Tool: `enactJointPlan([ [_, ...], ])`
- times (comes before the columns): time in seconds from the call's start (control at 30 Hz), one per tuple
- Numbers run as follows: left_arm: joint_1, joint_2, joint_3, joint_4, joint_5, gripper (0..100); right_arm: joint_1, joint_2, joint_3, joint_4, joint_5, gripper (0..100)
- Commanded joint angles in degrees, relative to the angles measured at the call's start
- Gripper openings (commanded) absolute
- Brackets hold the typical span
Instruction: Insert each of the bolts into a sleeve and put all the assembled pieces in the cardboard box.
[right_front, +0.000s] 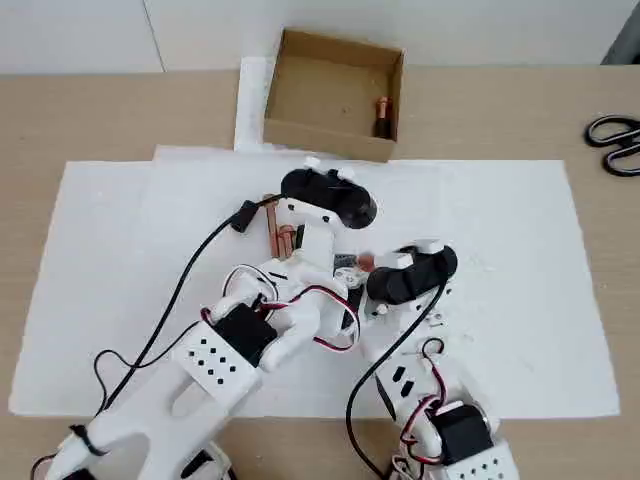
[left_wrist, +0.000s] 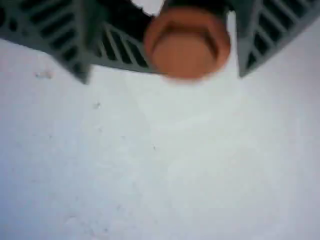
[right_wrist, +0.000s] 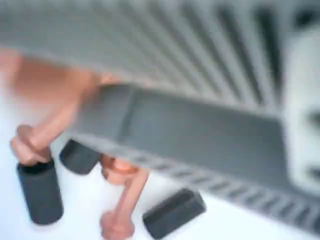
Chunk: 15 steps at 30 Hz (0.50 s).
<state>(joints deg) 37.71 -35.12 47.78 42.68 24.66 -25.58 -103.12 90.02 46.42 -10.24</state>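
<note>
Over the table (right_front: 100, 110) in the high view: white paper sheet (right_front: 520, 300) spread under both arms, cardboard box (right_front: 330, 138) just past its far edge, with one assembled piece (right_front: 382, 116) inside, close against the wall on the right arm's side. Scissors (right_front: 615, 140) well off to that side on the bare tabletop. Left arm (right_front: 250, 340) stretched to the middle of the sheet, its wrist end above a small bunch of loose bolts (right_front: 285, 240). Right arm (right_front: 412, 275) just beside it, right gripper (right_front: 352, 266) aimed toward that bunch, a copper piece (right_front: 366, 262) right at it. In the left wrist view: left gripper (left_wrist: 164, 75) open around a copper bolt (left_wrist: 187, 42), grey fingers (left_wrist: 265, 30) apart on either side of its round head, plain paper beyond. In the right wrist view: ribbed grey body of the right gripper (right_wrist: 175, 125) close up, a blurred copper shape (right_wrist: 50, 82) at its edge; cannot tell whether closed or apart. Beyond it on the paper, loose bolts (right_wrist: 125, 197) lying among three black sleeves (right_wrist: 174, 212), one bolt's end touching the top of a sleeve.
</note>
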Motion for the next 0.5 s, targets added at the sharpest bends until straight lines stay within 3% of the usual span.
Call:
enactJointPlan([
  [0.0,0.1,0.0,-1.4,0.8,-0.4,25,0.0,-0.9,-2.5,-1.3,-0.2,0.3],
  [0.47,-0.1,-1.5,-1.5,2.5,-0.6,26,0.2,-0.9,-2.5,-1.2,-0.1,0.3],
])
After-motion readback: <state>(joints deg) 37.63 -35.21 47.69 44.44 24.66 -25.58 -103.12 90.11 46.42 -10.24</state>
